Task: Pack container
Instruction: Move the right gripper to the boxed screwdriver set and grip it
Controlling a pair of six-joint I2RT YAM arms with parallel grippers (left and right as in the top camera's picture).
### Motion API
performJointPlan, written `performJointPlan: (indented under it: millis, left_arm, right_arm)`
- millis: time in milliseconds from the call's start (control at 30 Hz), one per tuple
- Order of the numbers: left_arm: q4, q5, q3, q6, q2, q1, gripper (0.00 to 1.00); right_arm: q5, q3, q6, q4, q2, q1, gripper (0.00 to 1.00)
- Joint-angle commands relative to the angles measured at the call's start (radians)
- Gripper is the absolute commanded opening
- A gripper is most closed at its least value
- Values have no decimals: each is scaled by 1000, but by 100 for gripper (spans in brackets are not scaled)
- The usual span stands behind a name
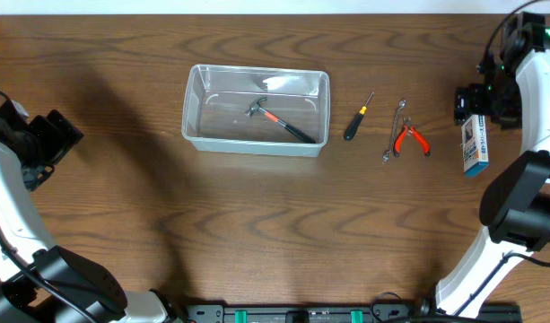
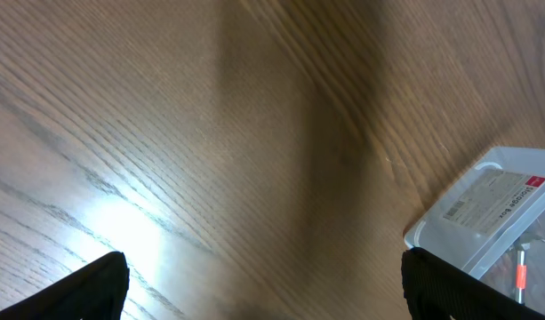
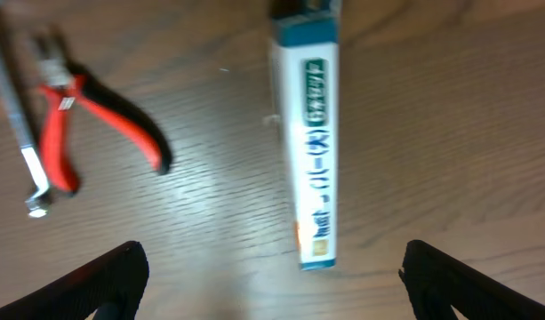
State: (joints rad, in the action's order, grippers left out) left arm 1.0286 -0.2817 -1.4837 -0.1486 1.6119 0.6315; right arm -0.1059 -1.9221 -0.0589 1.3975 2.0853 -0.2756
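Note:
The clear plastic container (image 1: 257,144) stands on the table at centre left and holds a hammer (image 1: 279,119) with a red and black handle. Its corner also shows in the left wrist view (image 2: 485,213). A black screwdriver (image 1: 358,118), a metal wrench (image 1: 393,133) and red-handled pliers (image 1: 411,138) lie to its right. The pliers (image 3: 76,116) and the blue-and-white box (image 3: 314,133) show in the right wrist view. My left gripper (image 2: 263,289) is open and empty at the far left. My right gripper (image 3: 272,280) is open above the box (image 1: 473,144).
The wooden table runs to the left and right edges. My right arm's base (image 1: 517,211) stands at the lower right and my left arm's base (image 1: 68,287) at the lower left.

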Motion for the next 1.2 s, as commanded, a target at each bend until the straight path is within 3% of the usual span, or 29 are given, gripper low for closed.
performJointPlan:
  millis: [0, 467, 633, 1167]
  left_arm:
    - [3, 5, -11, 18, -9, -5, 90]
    - [3, 5, -11, 18, -9, -5, 90]
    - [3, 5, -11, 18, -9, -5, 90]
    - [3, 5, -11, 18, -9, -5, 90]
  right_arm:
    - [8, 59, -40, -40, 5, -50, 94]
    - [96, 307, -100, -300, 6, -60, 87]
    - [96, 314, -99, -329, 6, -60, 75]
    - [95, 316, -100, -364, 9, -79, 67]
